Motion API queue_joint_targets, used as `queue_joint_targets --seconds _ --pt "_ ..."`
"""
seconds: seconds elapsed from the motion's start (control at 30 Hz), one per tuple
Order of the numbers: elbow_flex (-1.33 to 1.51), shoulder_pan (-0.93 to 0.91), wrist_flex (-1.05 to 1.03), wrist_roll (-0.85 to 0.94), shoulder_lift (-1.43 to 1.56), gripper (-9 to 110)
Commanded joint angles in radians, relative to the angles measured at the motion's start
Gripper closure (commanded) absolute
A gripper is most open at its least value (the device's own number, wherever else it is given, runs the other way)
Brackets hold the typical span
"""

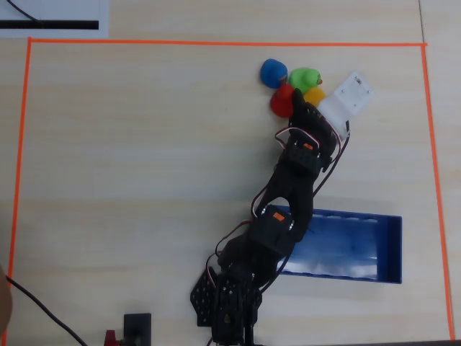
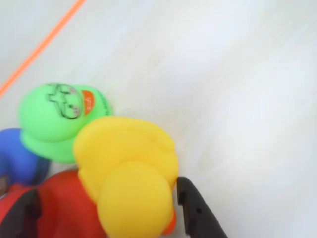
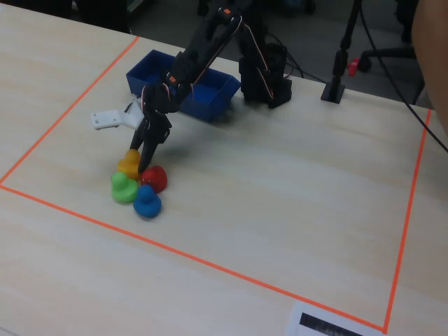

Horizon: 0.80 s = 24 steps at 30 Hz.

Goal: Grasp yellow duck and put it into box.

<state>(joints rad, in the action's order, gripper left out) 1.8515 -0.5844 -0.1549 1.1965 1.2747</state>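
Four ducks are clustered, and the yellow duck [image 2: 126, 173] is straddled by the gripper [image 2: 106, 208], spread wide and empty, with the red duck [image 2: 59, 206] touching.

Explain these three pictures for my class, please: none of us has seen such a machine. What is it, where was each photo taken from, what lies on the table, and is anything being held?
The black machine is a small robot arm with a two-finger gripper. One picture looks straight down from above, one comes from a camera riding on the gripper, and one from a camera standing beside the table. Inside an orange tape border sit four toy ducks huddled together: the yellow duck, a green duck, a red duck and a blue duck. A long blue box lies near the arm's base. The gripper is lowered over the yellow duck with a finger on either side, open; nothing is lifted yet.
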Motion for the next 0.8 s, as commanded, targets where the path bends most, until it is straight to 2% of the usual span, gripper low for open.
queue_joint_targets --seconds 0.0,0.13,0.27,0.43,0.63,0.77 --pt "-0.072 0.014 0.034 0.014 -0.018 64" --pt "-0.110 0.018 0.037 0.018 -0.060 66" --pt "-0.144 0.034 0.035 0.077 -0.098 88" --pt "-0.187 0.025 0.012 0.101 -0.121 100" --pt "-0.207 0.006 -0.061 0.121 -0.106 101" --pt "-0.232 -0.008 -0.144 0.058 -0.028 101"
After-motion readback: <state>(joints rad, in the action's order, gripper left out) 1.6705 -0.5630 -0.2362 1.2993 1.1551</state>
